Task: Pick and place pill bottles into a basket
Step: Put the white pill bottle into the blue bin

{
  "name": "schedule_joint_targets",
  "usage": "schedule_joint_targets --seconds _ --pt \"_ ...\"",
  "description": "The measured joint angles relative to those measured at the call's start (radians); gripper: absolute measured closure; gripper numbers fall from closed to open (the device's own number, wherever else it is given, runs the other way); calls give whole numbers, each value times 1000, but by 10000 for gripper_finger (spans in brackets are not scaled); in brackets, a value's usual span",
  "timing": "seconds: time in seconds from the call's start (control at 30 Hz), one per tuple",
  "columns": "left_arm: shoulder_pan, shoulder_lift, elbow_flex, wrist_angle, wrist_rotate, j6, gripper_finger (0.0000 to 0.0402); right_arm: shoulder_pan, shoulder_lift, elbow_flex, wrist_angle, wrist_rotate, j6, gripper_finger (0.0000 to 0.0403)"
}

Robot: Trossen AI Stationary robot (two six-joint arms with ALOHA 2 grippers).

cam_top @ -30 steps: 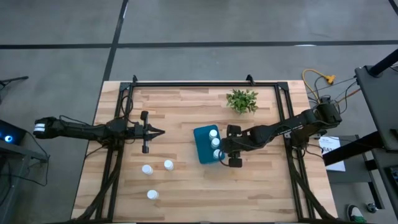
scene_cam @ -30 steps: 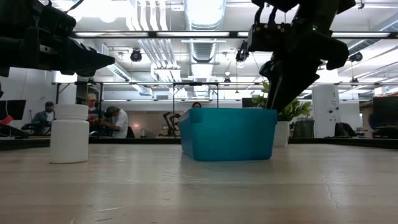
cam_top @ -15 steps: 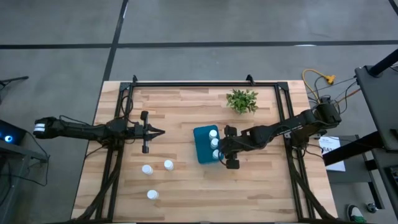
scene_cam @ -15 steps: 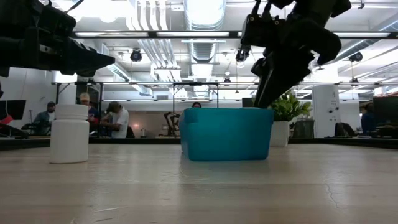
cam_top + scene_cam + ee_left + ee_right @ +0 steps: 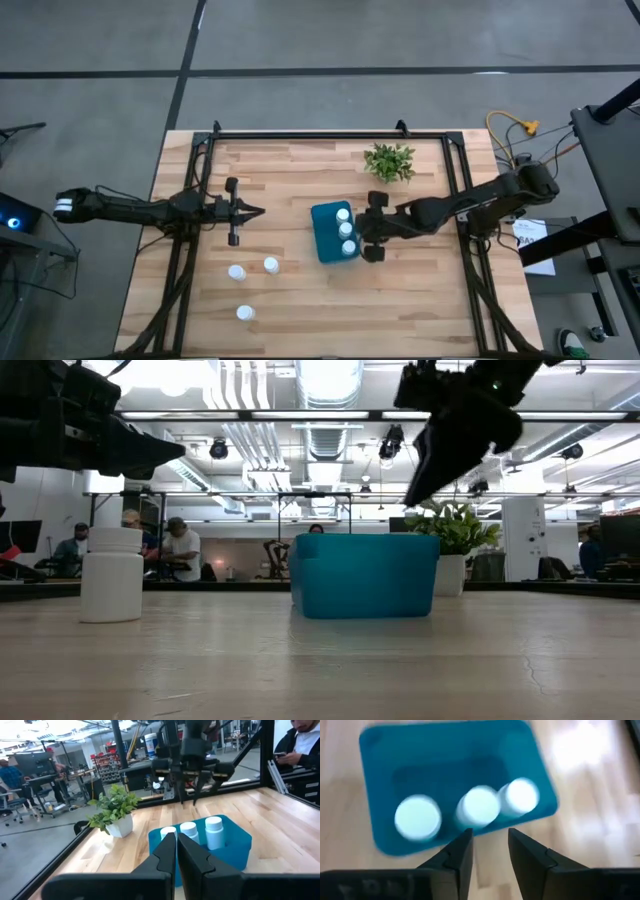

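The teal-blue basket (image 5: 326,236) stands at the table's middle. Three white pill bottles (image 5: 479,806) stand upright in it along its right side. Three more pill bottles (image 5: 236,272) (image 5: 271,264) (image 5: 245,313) stand on the wood to the near left, and one of them shows in the low view (image 5: 112,575). My right gripper (image 5: 490,845) hovers above the basket's right rim, slanting down, open and empty. My left gripper (image 5: 255,211) waits shut, level and raised, left of the basket.
A small green plant (image 5: 389,161) in a white pot stands at the far side, right of centre. A black frame (image 5: 300,134) runs along the table's edges. People sit in the room beyond the table.
My right gripper has risen from the basket's right rim, clear of it, and tipped a little, with nothing in its fingers. The three bottles in the basket stay upright. The basket has slid slightly toward the table's left.
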Motion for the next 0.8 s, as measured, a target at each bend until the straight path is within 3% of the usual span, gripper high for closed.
schedule_joint_targets --seconds 0.17,0.47,0.8 --pt "0 10 12 -7 -1 -2 402 0 -35 0 75 76 -37 296" --pt "0 87 55 -23 -2 -3 397 -10 -69 0 244 89 -140 306" --pt "-6 198 117 -33 25 -4 307 -44 -74 0 238 95 -149 307"
